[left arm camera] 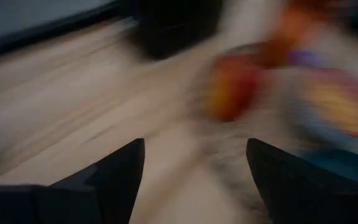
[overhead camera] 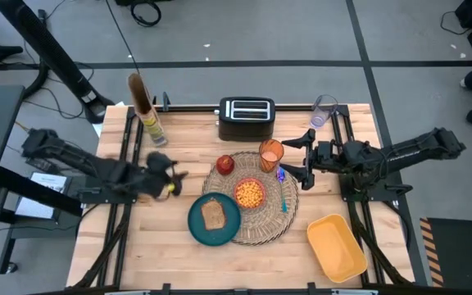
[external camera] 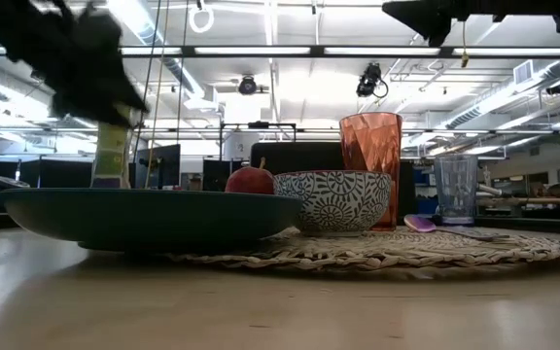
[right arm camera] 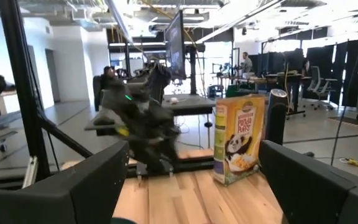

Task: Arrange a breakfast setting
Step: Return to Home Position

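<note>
A round woven straw placemat lies mid-table. On it rest a red apple, an orange cup, a small bowl with orange contents, and a blue spoon. A teal plate with a toast slice overlaps the mat's left edge. My left gripper is open and empty, left of the mat; the apple shows beyond its fingers. My right gripper is open and empty, right of the cup.
A black toaster stands at the far edge. A cereal box stands at the far left. A clear glass stands at the far right. A yellow tray lies at the near right corner. People show in the room behind.
</note>
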